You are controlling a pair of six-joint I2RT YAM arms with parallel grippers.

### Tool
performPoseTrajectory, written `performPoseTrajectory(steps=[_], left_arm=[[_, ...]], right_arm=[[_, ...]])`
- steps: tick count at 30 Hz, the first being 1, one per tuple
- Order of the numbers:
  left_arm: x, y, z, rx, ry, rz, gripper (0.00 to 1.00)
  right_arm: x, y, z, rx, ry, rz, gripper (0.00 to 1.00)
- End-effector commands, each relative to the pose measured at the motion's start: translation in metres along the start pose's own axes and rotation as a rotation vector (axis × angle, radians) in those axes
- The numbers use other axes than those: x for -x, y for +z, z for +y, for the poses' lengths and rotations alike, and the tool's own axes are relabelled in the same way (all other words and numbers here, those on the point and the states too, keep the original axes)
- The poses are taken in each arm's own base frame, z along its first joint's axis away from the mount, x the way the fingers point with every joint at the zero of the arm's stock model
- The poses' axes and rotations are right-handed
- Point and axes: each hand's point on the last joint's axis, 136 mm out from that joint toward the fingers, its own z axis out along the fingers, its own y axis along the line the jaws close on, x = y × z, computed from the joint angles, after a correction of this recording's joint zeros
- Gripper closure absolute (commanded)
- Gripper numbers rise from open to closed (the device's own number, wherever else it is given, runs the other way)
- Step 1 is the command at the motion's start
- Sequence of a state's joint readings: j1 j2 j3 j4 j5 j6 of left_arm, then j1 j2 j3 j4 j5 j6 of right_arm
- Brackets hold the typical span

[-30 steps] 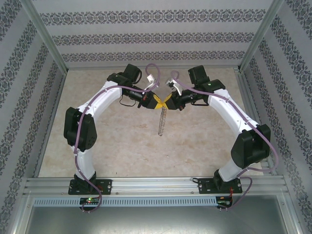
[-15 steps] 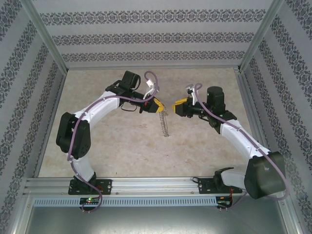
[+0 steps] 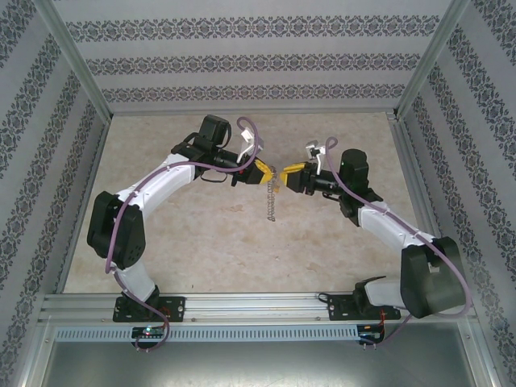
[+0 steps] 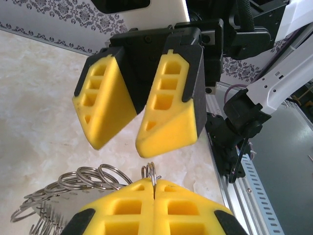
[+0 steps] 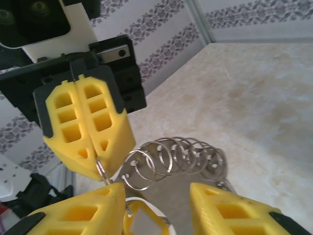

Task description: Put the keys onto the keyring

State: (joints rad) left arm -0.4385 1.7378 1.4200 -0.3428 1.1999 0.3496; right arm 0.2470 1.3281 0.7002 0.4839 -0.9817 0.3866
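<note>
My left gripper is shut on a small steel ring at the top of the keyring, which hangs below it over the table. The hoop's fringe of grey rings fans out beside the left gripper. My right gripper faces it tip to tip, jaws open. In the right wrist view its fingers straddle the rings without gripping them. A small yellow key-like piece with a grey square middle shows at the bottom edge by the right gripper's left finger; its hold is unclear.
The beige stone-patterned table lies under both arms. Patterned walls close the back and sides. An aluminium rail with the arm bases runs along the near edge.
The right gripper drew away to the right, opened, and has come back tip to tip with the left gripper. The left gripper stayed shut on the ring and shifted slightly.
</note>
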Motion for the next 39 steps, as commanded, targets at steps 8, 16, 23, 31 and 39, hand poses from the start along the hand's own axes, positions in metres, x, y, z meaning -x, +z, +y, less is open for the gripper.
performPoseTrajectory(steps=[8, 16, 23, 31, 39], left_arm=[[0.022, -0.002, -0.013, -0.019, 0.075, -0.039, 1.0], [0.021, -0.002, -0.013, -0.016, 0.073, -0.038, 1.0], [0.022, -0.002, -0.013, -0.012, 0.078, -0.037, 1.0], [0.023, -0.002, -0.012, 0.0, 0.086, -0.043, 1.0], [0.032, -0.004, -0.012, 0.024, 0.117, -0.082, 1.0]], right_arm=[[-0.002, 0.008, 0.018, 0.122, -0.024, 0.038, 0.71], [-0.004, 0.008, 0.027, 0.17, -0.024, 0.056, 0.73], [-0.005, 0.009, 0.03, 0.189, -0.021, 0.067, 0.81], [-0.01, 0.01, 0.028, 0.188, -0.011, 0.074, 1.0], [-0.033, 0.023, 0.023, 0.181, 0.032, 0.138, 1.0]])
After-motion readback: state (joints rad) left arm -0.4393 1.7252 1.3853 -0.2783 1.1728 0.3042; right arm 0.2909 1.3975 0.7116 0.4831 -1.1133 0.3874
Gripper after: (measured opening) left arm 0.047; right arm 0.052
